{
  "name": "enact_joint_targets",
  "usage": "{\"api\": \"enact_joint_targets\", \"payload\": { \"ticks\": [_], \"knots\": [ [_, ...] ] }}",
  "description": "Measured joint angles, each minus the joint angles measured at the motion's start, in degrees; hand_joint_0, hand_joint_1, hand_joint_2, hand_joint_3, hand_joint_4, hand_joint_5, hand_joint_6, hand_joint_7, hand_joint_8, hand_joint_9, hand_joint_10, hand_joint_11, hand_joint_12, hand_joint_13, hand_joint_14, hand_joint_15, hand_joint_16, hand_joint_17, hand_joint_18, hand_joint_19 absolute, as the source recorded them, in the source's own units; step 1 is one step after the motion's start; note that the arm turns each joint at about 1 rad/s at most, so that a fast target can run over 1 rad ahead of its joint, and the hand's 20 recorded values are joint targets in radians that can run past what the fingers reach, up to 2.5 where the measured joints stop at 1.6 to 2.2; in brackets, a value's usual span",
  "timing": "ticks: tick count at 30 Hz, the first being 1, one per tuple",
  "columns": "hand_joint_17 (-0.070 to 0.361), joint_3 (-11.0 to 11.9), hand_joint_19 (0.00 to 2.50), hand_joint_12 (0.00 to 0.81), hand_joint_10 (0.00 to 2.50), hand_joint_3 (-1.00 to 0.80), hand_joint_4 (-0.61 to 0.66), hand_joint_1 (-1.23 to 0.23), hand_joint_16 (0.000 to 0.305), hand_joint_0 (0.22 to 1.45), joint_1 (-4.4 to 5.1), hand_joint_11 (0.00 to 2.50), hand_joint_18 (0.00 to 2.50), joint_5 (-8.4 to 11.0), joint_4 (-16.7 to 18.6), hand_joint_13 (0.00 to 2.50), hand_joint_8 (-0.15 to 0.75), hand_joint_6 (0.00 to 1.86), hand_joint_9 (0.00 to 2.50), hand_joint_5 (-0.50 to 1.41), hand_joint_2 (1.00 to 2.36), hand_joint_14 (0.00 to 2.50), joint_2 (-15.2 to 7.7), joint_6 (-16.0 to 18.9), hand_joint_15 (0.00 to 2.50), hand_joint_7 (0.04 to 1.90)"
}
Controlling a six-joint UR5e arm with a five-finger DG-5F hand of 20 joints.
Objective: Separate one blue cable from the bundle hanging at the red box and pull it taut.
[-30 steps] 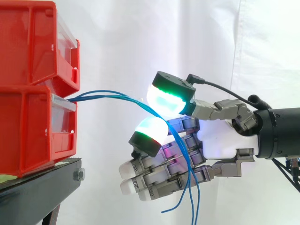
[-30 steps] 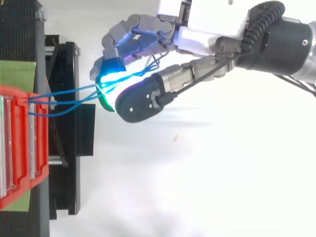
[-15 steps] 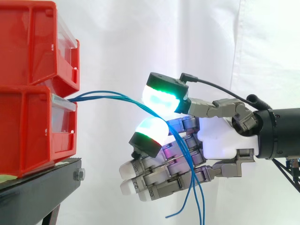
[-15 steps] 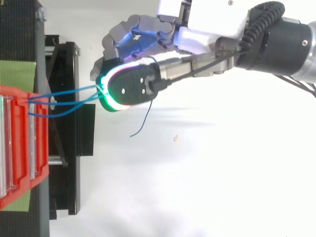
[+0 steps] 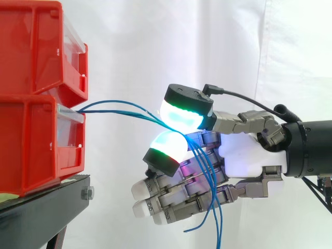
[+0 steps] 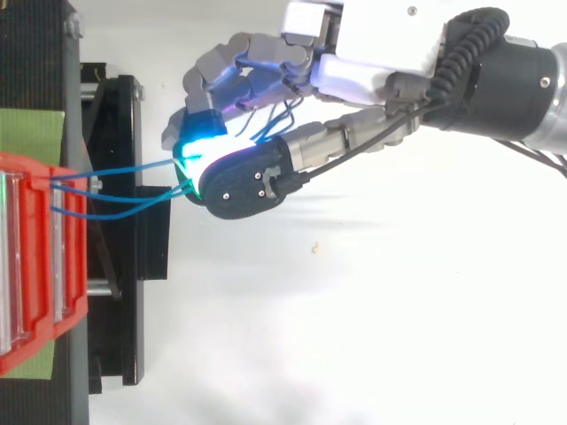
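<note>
Step in hand: the grab/separate stage, no pull-out yet. Blue cables (image 5: 98,106) leave the front of the lower red bin (image 5: 31,145) and run toward 3 o'clock in a soft arc, so they look slack, not taut. Bins sit stacked on the black stand (image 5: 41,207), white curtain (image 5: 155,41) behind.

Hand (image 5: 244,155) sits at 3 o'clock of the bin, well apart from it. Thumb pad (image 5: 184,114) is pressed down at 12 o'clock over one finger pad (image 5: 166,145), pinching the cables between them. The other fingers are curled underneath at 6 o'clock. Past the pinch the strands drape over those fingers and hang toward 6 o'clock.

Top view: several strands (image 6: 133,167) fan out of the bin (image 6: 35,266) and converge at the pinch, w/ the hand (image 6: 354,66) at 2 o'clock of them. Can't tell if one strand or more is clamped; it looks like more than one.

Next move, as a judgement: needs just one strand left in the pinch, others dropped, then a straight draw toward 3 o'clock till the arc flattens. Risk: whole bundle comes along, or the strand slips thru the pads.
</note>
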Motion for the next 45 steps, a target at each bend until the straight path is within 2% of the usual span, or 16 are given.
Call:
{"api": "enact_joint_targets", "payload": {
  "ticks": [4,7,8,10,13,18,24,27,29,31,34,37,42,45],
  "knots": [
    [0.080,-0.02,0.07,0.326,0.01,-0.50,0.15,-0.86,0.035,0.68,0.26,0.39,0.31,0.58,0.00,0.45,0.299,0.90,0.63,-0.20,1.00,0.01,-0.01,0.00,0.14,1.17],
    [0.082,-0.04,0.09,0.332,0.01,-0.50,0.16,-0.74,0.036,0.57,0.41,0.39,0.31,0.85,0.01,0.46,0.308,0.89,0.65,-0.19,1.00,0.01,-0.03,0.00,0.15,1.17],
    [0.082,-0.07,0.09,0.332,0.01,-0.50,0.16,-0.74,0.036,0.57,0.45,0.39,0.31,0.88,0.00,0.46,0.308,0.89,0.65,-0.19,1.00,0.01,-0.03,0.00,0.15,1.17],
    [0.086,-0.14,0.09,0.346,0.01,-0.50,0.18,-0.62,0.038,0.52,0.53,0.40,0.31,0.94,0.00,0.47,0.324,0.89,0.67,-0.18,1.00,0.01,-0.03,0.00,0.16,1.16],
    [0.090,-0.25,0.10,0.352,0.01,-0.50,0.19,-0.49,0.040,0.51,0.66,0.40,0.31,0.97,0.00,0.46,0.330,0.88,0.68,-0.18,1.00,0.01,-0.03,0.00,0.16,1.14],
    [0.093,-0.48,0.12,0.360,0.01,-0.50,0.19,-0.39,0.041,0.50,0.90,0.40,0.30,1.45,0.04,0.46,0.339,0.87,0.68,-0.19,1.00,0.01,-0.03,0.00,0.17,1.15],
    [0.102,-1.16,0.11,0.380,0.01,-0.50,0.20,-0.44,0.045,0.46,1.33,0.41,0.29,2.21,0.52,0.45,0.359,0.87,0.68,-0.19,1.00,0.01,-0.04,0.00,0.17,1.13],
    [0.092,-1.59,0.12,0.358,0.01,-0.50,0.18,-0.44,0.041,0.52,1.62,0.41,0.27,2.86,1.17,0.44,0.339,0.87,0.68,-0.19,1.00,0.01,-0.03,0.00,0.17,1.15],
    [0.087,-1.75,0.12,0.344,0.01,-0.50,0.18,-0.50,0.039,0.57,1.78,0.41,0.26,3.30,1.56,0.44,0.329,0.87,0.69,-0.19,1.00,0.01,-0.03,0.00,0.17,1.19],
    [0.084,-1.84,0.12,0.341,0.01,-0.34,0.16,-0.59,0.037,0.59,1.92,0.43,0.28,3.71,1.90,0.45,0.328,0.88,0.69,-0.19,1.01,0.01,-0.03,-0.01,0.16,1.21],
    [0.083,-1.89,0.11,0.340,0.01,-0.22,0.16,-0.67,0.037,0.58,2.06,0.44,0.29,4.18,2.12,0.45,0.326,0.89,0.70,-0.19,1.02,0.01,-0.03,-0.16,0.16,1.25],
    [0.084,-1.93,0.12,0.340,0.01,-0.17,0.13,-0.74,0.037,0.59,2.16,0.45,0.30,4.53,2.17,0.46,0.323,0.89,0.69,-0.19,1.02,0.01,-0.03,-0.29,0.17,1.28],
    [0.082,-1.96,0.10,0.335,0.01,-0.26,0.09,-0.84,0.036,0.66,2.29,0.44,0.30,5.02,2.21,0.46,0.311,0.91,0.68,-0.20,1.02,0.01,-0.03,-0.51,0.16,1.23],
    [0.082,-1.98,0.09,0.332,0.02,-0.39,0.11,-0.88,0.037,0.70,2.36,0.44,0.31,5.62,2.38,0.46,0.302,0.91,0.67,-0.20,1.01,0.01,-0.03,-0.91,0.15,1.25]
  ]
}}
